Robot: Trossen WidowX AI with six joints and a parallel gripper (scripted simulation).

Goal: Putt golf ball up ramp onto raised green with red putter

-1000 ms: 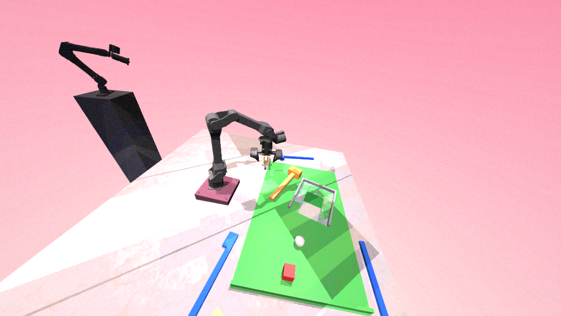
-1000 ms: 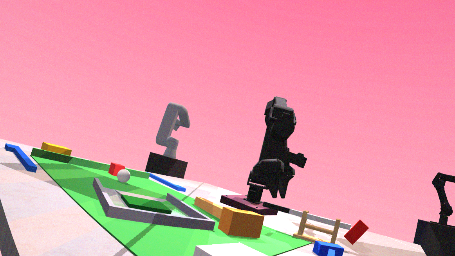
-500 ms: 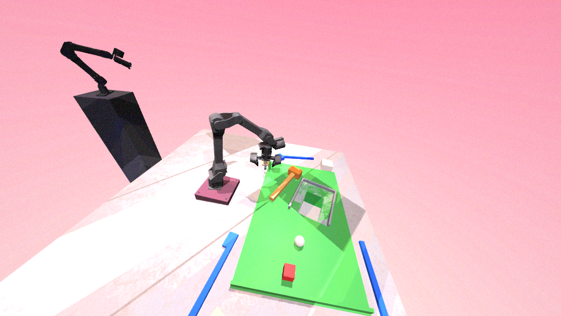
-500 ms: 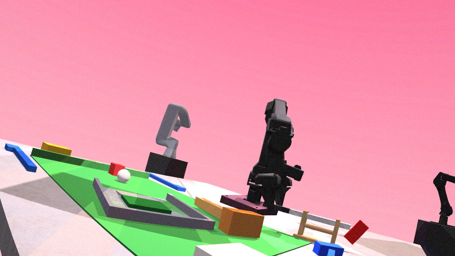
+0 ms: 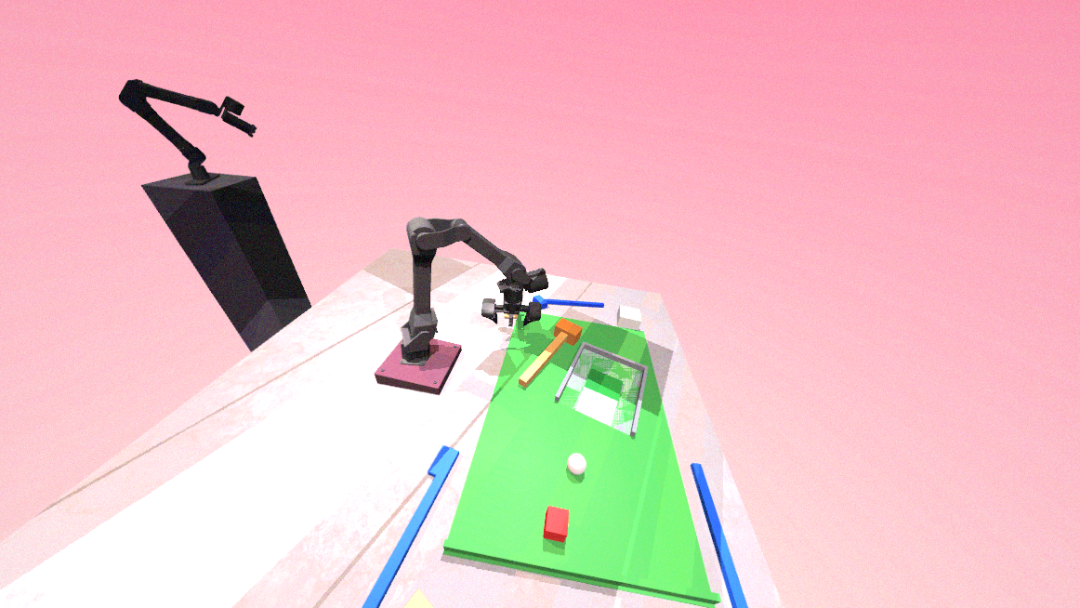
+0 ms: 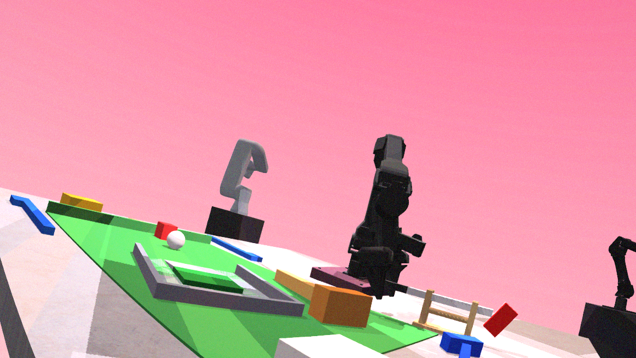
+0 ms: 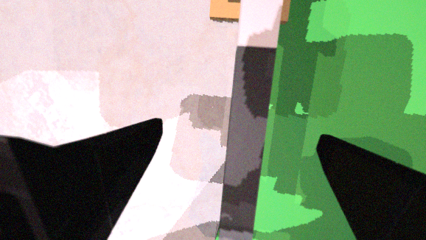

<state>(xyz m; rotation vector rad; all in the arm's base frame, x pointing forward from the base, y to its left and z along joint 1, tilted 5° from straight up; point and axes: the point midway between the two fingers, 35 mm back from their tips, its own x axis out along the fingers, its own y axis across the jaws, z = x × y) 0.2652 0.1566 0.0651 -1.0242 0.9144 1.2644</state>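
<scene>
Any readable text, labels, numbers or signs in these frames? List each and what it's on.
None. No words, numbers, brands or signs show in any view.
The golf ball, red block, orange mallet, blue rails, green mat and grey frame are plain coloured surfaces.
The arm's base plate and the open gripper carry no marking that can be made out.

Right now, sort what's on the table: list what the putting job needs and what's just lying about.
Job: red putter, golf ball, raised green, open hand.
Lying about: orange mallet, red block, blue bars, white block.
</scene>
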